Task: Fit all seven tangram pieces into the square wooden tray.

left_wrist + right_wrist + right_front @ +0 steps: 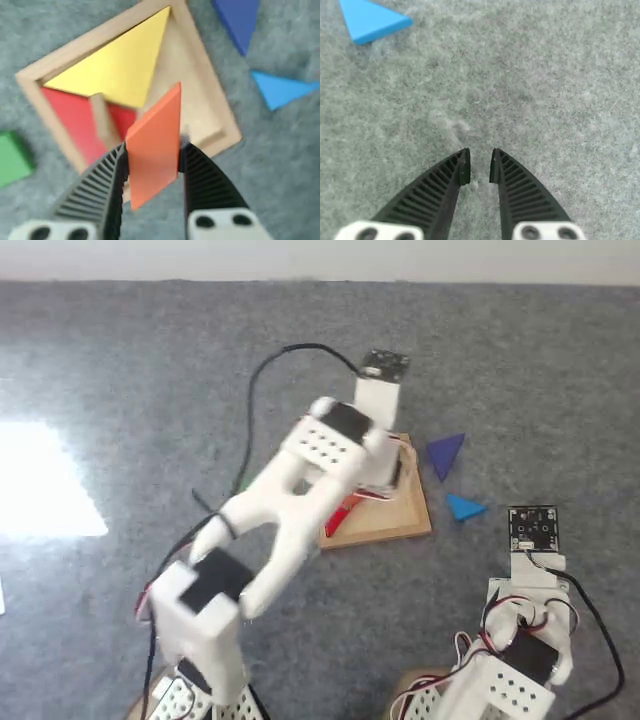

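Observation:
The square wooden tray (210, 95) holds a yellow triangle (117, 67) and a red triangle (75, 120). My left gripper (152, 147) is shut on an orange flat piece (155, 125), held tilted just above the tray's near edge. In the high view the left arm (300, 490) covers much of the tray (400, 525). A dark blue triangle (445, 453) and a light blue triangle (465, 507) lie on the grey mat right of the tray. My right gripper (479, 167) hovers over bare mat, its fingers nearly together with nothing between them, the light blue triangle (370, 20) farther off.
A green piece (12, 157) lies on the mat beside the tray, on the side away from the blue triangles. The right arm (520, 640) stands at the front right. A bright patch of light (40, 480) falls on the mat's left side.

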Controlling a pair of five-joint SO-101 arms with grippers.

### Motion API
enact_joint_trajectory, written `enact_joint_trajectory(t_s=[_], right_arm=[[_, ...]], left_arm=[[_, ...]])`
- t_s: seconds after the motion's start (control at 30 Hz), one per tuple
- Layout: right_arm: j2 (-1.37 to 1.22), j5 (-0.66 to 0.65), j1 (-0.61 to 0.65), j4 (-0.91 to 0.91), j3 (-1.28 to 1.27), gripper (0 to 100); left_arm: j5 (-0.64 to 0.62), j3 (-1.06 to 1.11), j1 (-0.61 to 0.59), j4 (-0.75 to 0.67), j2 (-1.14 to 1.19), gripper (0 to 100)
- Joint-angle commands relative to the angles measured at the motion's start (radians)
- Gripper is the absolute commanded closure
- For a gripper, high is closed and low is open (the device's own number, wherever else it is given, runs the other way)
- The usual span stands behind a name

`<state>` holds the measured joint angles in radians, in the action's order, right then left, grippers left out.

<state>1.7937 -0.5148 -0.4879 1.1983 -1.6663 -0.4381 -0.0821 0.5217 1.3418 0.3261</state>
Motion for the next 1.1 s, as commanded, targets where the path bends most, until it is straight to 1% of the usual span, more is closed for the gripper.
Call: enact_joint_trajectory(t_s=[0.0,0.17,0.33,0.53,0.7,0.9,1.07], right_arm=[[0.019,-0.003,0.015,0.01,-0.017,90.5],[0.019,-0.003,0.015,0.01,-0.017,90.5],[0.019,-0.005,0.015,0.01,-0.017,90.5],[0.019,-0.006,0.015,0.01,-0.017,90.5],[0.019,-0.008,0.015,0.01,-0.017,90.5],[0.019,-0.008,0.016,0.01,-0.017,90.5],[0.019,-0.008,0.016,0.01,-0.017,90.5]], left_arm=[[-0.118,-0.186,0.054,-0.063,0.124,99],[-0.264,-0.358,0.048,-0.081,0.281,99],[-0.319,-0.489,0.051,-0.078,0.393,99],[-0.321,-0.578,0.031,-0.08,0.502,99],[-0.321,-0.591,-0.011,-0.08,0.523,99],[-0.319,-0.59,-0.018,-0.028,0.525,91],[-0.319,-0.591,-0.018,0.015,0.525,89]])
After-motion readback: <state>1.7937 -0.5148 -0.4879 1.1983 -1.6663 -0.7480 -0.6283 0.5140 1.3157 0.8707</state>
